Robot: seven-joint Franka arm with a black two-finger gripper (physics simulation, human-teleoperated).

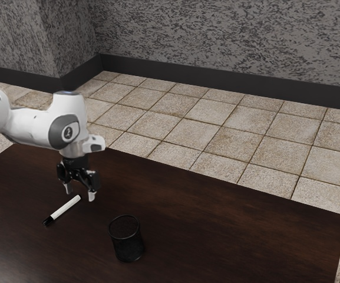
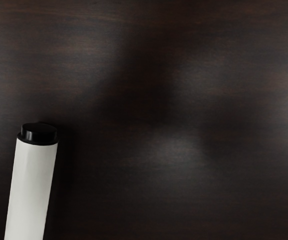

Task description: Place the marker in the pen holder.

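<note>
White-barrelled marker (image 1: 64,209): lying on the dark table (image 1: 217,206), outside the pen holder.
Gripper (image 1: 80,193): fingers parted, nothing held; above the table, near the marker's end plug (image 2: 39,134).
Alignment fault: the wrist view shows the marker off-centre; a straight descent could miss the barrel or land a finger on it.
Grip-point fault: closing near the plug would leave the cap end (image 1: 48,221) unsupported, so the marker could swivel or droop.
Rolling fault: a round barrel may roll if one finger makes contact first.
Pen holder (image 1: 127,244): upright, apart from the marker; its narrow mouth could be fouled by a tilted marker, and a knock on the rim could tip it.
</note>
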